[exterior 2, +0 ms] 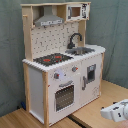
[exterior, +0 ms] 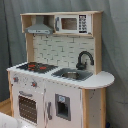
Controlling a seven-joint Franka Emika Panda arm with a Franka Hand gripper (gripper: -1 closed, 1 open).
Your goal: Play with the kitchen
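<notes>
In the first exterior view the kitchen (exterior: 60, 70) fills the frame, standing upright with oven door (exterior: 28, 106) and cupboard shut, so nothing looks engaged yet. The faucet (exterior: 84, 59) arches over the sink (exterior: 72, 74), right of the red-ringed stovetop (exterior: 35, 66). A pale blur at the bottom left corner cannot be identified.

In the second exterior view the kitchen (exterior 2: 62, 60) stands on the wooden table (exterior 2: 95, 107), towards its back edge. The hand (exterior 2: 116, 110) sits low at the front right, apart from the toy, cut off by the frame; I cannot tell how far open it is.
</notes>
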